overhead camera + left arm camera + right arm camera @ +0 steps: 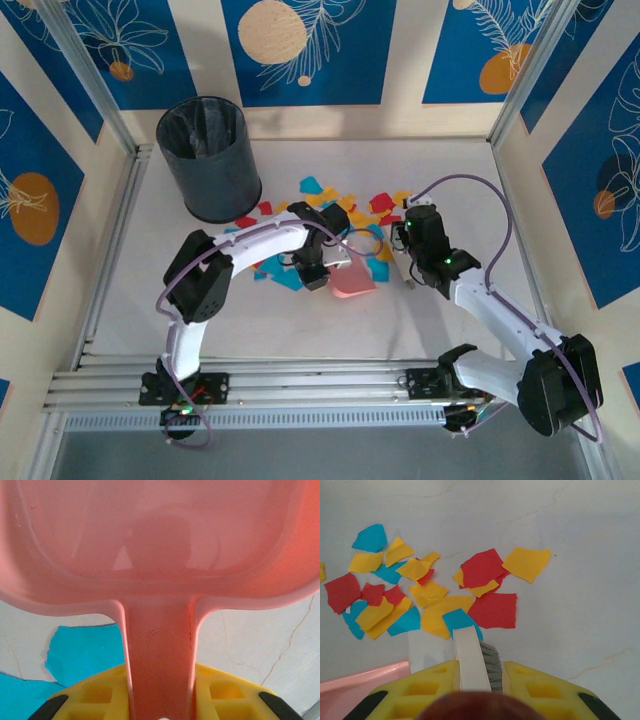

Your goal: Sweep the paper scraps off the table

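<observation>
Many paper scraps (492,610), likely feather-light: sweep, don't pinch. Left end effector (160,700) clamps dustpan (160,545) handle; right end effector (480,680) clamps brush (469,655).

No text, label, brand, number or sign is legible on anything in view.

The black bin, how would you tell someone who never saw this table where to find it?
Look at the big white table and go to its far left corner. The bin stands there, left of the paper scraps. It is tall, round and dark, while the scraps lie flat and bright.
</observation>
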You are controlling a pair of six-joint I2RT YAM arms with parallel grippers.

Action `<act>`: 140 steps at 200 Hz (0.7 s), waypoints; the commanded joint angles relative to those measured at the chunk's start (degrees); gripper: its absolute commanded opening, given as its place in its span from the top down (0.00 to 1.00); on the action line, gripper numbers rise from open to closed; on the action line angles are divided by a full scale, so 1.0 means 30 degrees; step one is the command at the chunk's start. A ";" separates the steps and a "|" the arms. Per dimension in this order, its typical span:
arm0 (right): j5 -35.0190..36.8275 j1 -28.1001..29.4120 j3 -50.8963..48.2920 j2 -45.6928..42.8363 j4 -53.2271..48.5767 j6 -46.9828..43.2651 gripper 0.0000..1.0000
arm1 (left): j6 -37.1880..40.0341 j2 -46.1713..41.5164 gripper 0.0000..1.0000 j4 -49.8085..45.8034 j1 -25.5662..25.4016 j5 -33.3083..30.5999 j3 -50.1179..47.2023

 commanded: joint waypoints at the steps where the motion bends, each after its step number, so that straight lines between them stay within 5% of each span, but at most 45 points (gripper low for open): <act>1: -0.1590 0.0237 -0.0018 0.0401 0.0371 0.0691 1.00 | 0.0532 0.0478 1.00 -0.0514 -0.0233 0.0264 0.0648; 140: -0.5010 0.0538 0.1631 0.0330 0.0322 0.0057 1.00 | 0.0066 0.1455 1.00 -0.0002 -0.0163 -0.0869 0.1898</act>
